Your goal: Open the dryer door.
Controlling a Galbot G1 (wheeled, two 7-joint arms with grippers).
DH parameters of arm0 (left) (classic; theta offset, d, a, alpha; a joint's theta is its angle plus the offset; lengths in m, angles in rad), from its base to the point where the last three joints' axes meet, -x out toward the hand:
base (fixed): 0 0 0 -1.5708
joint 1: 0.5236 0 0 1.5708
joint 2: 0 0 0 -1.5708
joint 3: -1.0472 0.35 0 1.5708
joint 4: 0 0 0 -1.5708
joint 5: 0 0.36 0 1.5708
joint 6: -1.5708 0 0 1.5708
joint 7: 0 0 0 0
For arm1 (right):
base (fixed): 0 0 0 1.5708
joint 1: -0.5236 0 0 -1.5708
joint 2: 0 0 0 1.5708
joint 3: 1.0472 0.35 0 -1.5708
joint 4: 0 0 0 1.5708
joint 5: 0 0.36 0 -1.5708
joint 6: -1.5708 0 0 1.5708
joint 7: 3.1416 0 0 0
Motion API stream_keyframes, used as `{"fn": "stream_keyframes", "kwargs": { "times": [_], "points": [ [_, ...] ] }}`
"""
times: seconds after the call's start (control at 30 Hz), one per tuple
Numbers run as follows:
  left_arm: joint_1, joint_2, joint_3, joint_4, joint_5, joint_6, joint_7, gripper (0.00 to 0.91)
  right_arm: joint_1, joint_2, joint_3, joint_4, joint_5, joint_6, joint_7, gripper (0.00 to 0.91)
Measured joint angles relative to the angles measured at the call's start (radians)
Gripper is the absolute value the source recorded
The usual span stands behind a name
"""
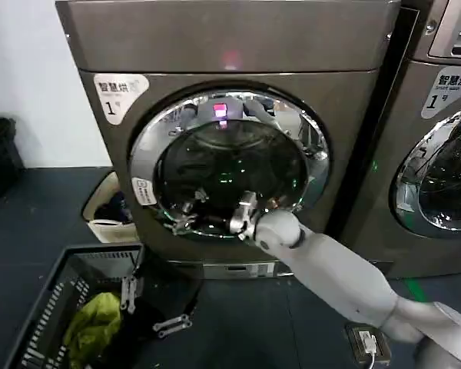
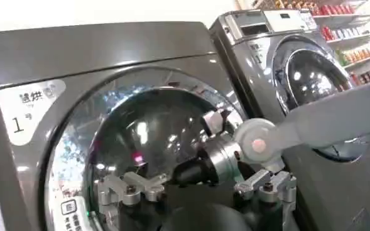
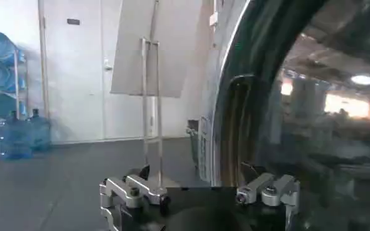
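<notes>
Dryer [image 1: 238, 54]: large grey-brown front-loader standing on the dark floor [image 1: 46, 200], directly ahead of the robot, white "1" sticker [image 1: 119, 94] at its upper left corner. Round door [image 1: 229, 165] with chrome ring and dark glass; it sits flush in the front panel, closed. A small pink light glows near the top of the glass.

Second machine [image 1: 438, 154]: similar front-loader with a lighter control panel, just beside the dryer on the robot's right, its own "1" sticker visible, door closed.

Right hand [image 1: 242, 219]: at the lower part of the dryer door, against the chrome ring, the pale arm reaching up to it from the lower right. In the right wrist view the two fingers [image 3: 131, 190] stand apart, with the door's edge and dark glass close alongside; nothing is clamped between them.

Left hand [image 1: 150, 307]: low on the robot's left, over the basket, well apart from the dryer. Fingers [image 2: 131, 187] spread apart, holding nothing.

Basket [image 1: 42, 307]: black mesh laundry basket on the floor, lower left; contains a crumpled yellow-green cloth [image 1: 92, 323].

Bin [image 1: 107, 211]: cream-rimmed container on the floor, touching or just beside the dryer's left side; contents dark, cannot tell what.
</notes>
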Motion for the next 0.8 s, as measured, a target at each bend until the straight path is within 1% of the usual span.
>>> {"fn": "stream_keyframes", "kwargs": {
  "times": [0.33,0.67,0.8],
  "points": [
    [0.028,0.003,-0.036,0.009,-0.009,0.0,-0.004,0.907,0.041,0.084,-0.031,-0.087,-0.019,0.002,-0.005,0.907],
    [0.06,0.001,-0.103,0.021,-0.068,-0.002,0.001,0.907,0.061,0.155,-0.055,-0.153,-0.024,0.003,-0.018,0.907],
    [0.06,-0.008,-0.133,0.02,-0.121,0.014,-0.005,0.907,0.07,0.168,-0.065,-0.166,-0.021,0.002,-0.035,0.907]
  ]
}}
